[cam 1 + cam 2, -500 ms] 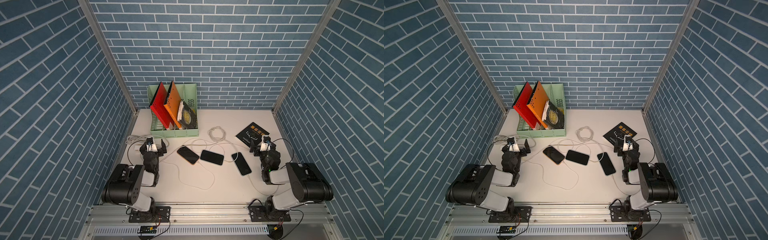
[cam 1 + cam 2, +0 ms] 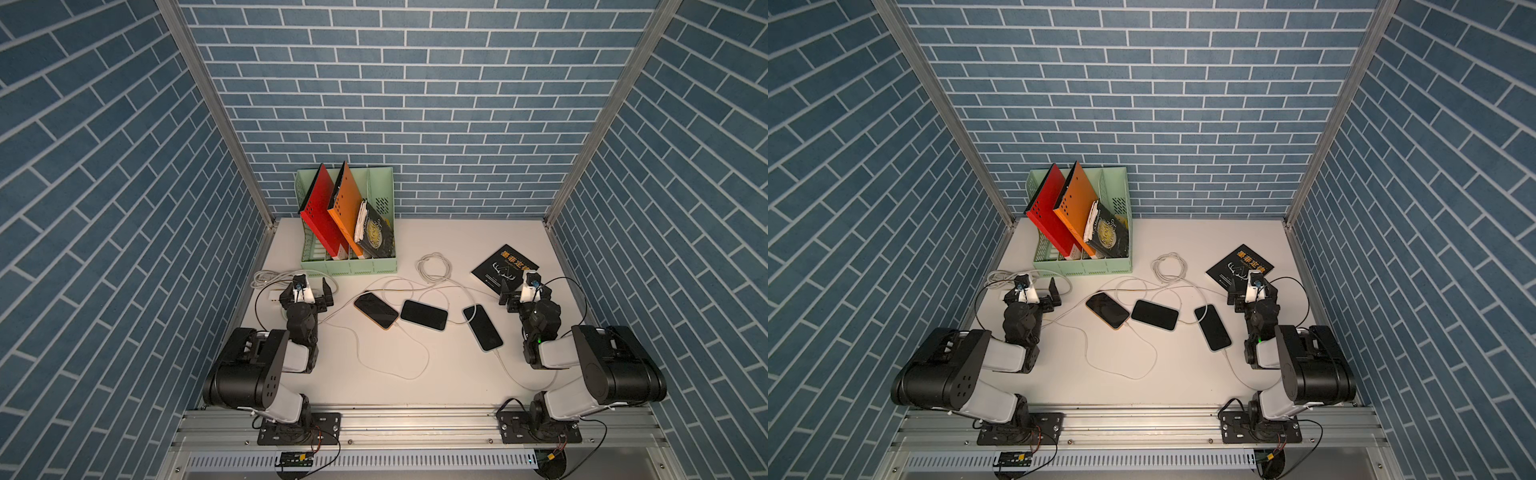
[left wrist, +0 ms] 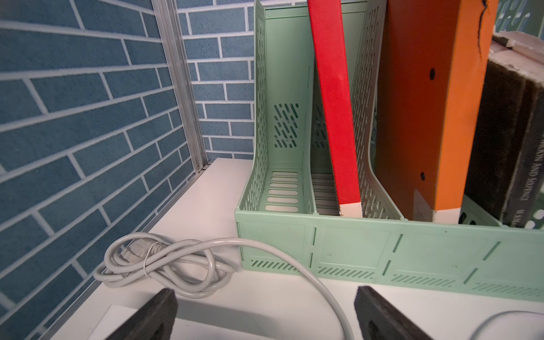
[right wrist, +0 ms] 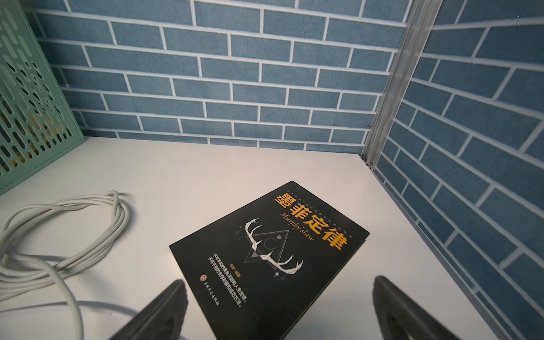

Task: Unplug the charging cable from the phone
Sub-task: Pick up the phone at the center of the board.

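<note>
Three dark phones lie face up mid-table in both top views: a left phone (image 2: 376, 310) with an orange edge, a middle phone (image 2: 424, 314) and a right phone (image 2: 483, 327). Thin white charging cables (image 2: 415, 365) run from their ends and loop over the table; one enters the right phone's near end (image 2: 1224, 351). My left gripper (image 2: 309, 286) (image 3: 265, 297) stands open left of the phones, over a grey cord. My right gripper (image 2: 519, 284) (image 4: 281, 284) stands open right of them, above a black book. Neither holds anything.
A green file rack (image 2: 349, 266) with red and orange folders and a dark book stands at the back left. The black book (image 4: 265, 250) lies at the back right. A coiled white cable (image 2: 434, 266) and a bundled grey power cord (image 3: 164, 262) lie nearby.
</note>
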{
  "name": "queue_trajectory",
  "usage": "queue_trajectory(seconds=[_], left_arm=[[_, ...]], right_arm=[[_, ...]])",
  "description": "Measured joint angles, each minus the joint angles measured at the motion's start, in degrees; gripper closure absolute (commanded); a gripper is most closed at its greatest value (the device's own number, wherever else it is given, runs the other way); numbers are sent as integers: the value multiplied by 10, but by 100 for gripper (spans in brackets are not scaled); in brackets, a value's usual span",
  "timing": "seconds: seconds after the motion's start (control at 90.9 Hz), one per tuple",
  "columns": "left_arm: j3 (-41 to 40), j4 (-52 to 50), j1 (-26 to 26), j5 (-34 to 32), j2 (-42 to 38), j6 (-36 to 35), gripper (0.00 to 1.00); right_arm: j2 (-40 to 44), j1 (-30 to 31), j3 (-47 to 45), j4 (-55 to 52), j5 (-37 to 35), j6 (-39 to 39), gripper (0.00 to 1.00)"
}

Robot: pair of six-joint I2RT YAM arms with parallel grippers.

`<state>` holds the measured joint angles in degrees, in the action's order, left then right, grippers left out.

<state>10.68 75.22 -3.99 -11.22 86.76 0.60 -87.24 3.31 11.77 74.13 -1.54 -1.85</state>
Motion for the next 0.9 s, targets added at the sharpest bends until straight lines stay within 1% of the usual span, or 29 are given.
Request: queue_trajectory(seconds=[0.517,0.594,0.748,0.825,0.902], left_arm=[[2,-7,0,-7,-2,3,0],[24,-65,0,-23,-21,8,0],[158,-239,1,-40,-82,24,0],[215,-309,1,-40,-115,47,0],[251,-371,1,-35,-151,87,0]], right_arm=[[0,0,0,-2,4,0,0],[11,0,19,-52,15,-3,0],[42,0,147,-228,43,-10,0],[58,0,203,-286,67,-9,1],[86,0,225,-322,91,3,1]])
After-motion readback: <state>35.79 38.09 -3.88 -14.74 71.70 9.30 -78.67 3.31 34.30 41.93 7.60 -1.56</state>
